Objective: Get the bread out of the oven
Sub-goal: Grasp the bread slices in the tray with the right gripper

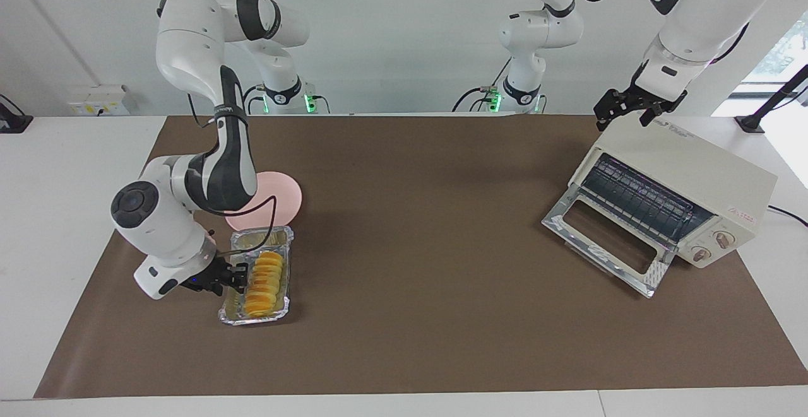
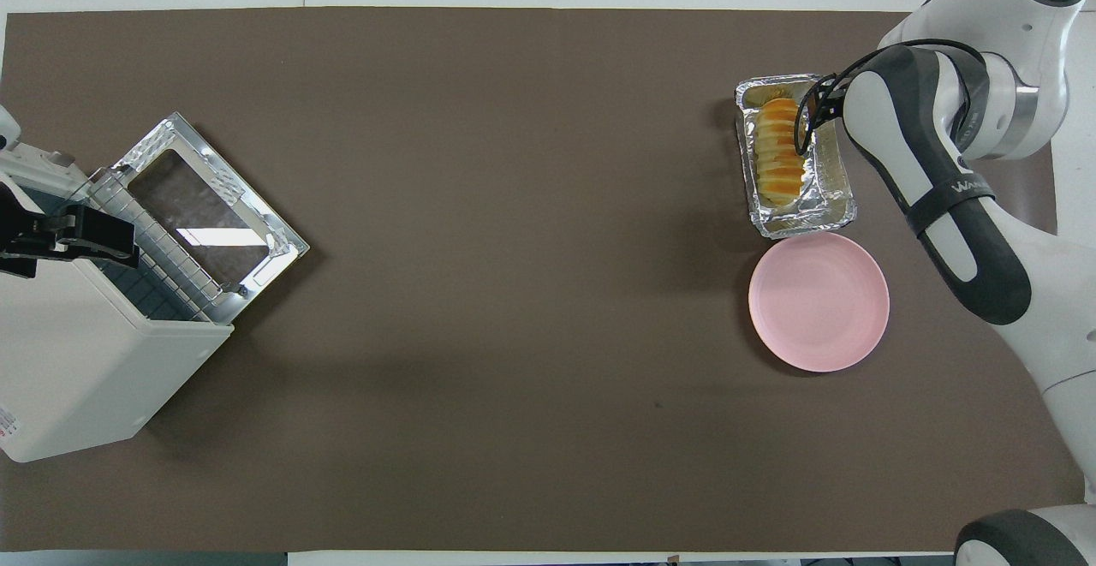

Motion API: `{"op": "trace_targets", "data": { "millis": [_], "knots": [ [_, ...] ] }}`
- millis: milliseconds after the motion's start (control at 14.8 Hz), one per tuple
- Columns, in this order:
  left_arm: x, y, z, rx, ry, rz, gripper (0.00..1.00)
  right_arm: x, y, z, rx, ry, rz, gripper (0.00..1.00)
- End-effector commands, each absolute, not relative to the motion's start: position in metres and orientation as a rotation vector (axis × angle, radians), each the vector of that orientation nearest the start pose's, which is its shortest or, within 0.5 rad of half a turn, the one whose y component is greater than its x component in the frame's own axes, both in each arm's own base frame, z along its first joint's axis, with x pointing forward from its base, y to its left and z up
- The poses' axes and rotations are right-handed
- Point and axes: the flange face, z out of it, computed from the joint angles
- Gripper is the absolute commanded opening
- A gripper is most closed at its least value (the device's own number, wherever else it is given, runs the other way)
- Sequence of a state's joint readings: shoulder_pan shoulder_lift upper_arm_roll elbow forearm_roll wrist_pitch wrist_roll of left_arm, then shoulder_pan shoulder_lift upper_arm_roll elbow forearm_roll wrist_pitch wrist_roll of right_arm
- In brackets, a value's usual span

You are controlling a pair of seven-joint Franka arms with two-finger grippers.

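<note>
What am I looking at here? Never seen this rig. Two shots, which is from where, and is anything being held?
Two white robot arms share a table covered by a brown mat. One picture is taken from across the table, facing the arms; the other from high above their own end, so the sides swap between them.

On the mat: a cream toaster oven with its door dropped open, at the left arm's end. At the right arm's end, a foil tray holding the bread, and a pink plate beside it, nearer to the robots.

The right gripper is at the tray's rim beside the bread; whether it grips is unclear. The left gripper waits open over the oven, holding nothing.
</note>
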State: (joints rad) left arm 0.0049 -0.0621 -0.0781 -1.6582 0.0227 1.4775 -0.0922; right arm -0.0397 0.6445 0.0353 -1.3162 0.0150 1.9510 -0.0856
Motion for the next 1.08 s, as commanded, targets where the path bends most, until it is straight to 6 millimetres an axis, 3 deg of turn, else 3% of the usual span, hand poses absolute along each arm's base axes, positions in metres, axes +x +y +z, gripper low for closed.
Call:
{"op": "trace_targets", "data": {
  "millis": [0, 68, 270, 473, 878, 946, 1014],
  "knots": [
    [0.518, -0.035, 0.611, -3.104, -0.045, 0.2, 1.0, 0.724, 0.012, 0.374, -3.117, -0.163, 0.029, 1.0],
    [0.518, -0.035, 0.611, -3.104, -0.045, 0.2, 1.0, 0.723, 0.031, 0.373, -3.125, -0.163, 0.033, 1.0],
    [0.518, -0.035, 0.611, -3.104, -0.045, 0.2, 1.0, 0.719, 0.052, 0.361, -3.181, -0.101, 0.034, 1.0],
    [0.518, -0.035, 0.611, -3.104, -0.045, 0.2, 1.0, 0.709, 0.053, 0.334, -3.182, -0.108, 0.007, 1.0],
    [0.518, -0.035, 0.611, -3.104, -0.045, 0.2, 1.0, 0.691, 0.06, 0.312, -3.179, -0.074, -0.051, 1.0],
    [0.518, -0.035, 0.611, -3.104, -0.045, 0.2, 1.0, 0.688, 0.061, 0.309, -3.177, -0.072, -0.068, 0.97],
    [0.518, -0.035, 0.611, -3.104, -0.045, 0.2, 1.0, 0.687, 0.061, 0.31, -3.176, -0.071, -0.072, 0.85]
  ]
}}
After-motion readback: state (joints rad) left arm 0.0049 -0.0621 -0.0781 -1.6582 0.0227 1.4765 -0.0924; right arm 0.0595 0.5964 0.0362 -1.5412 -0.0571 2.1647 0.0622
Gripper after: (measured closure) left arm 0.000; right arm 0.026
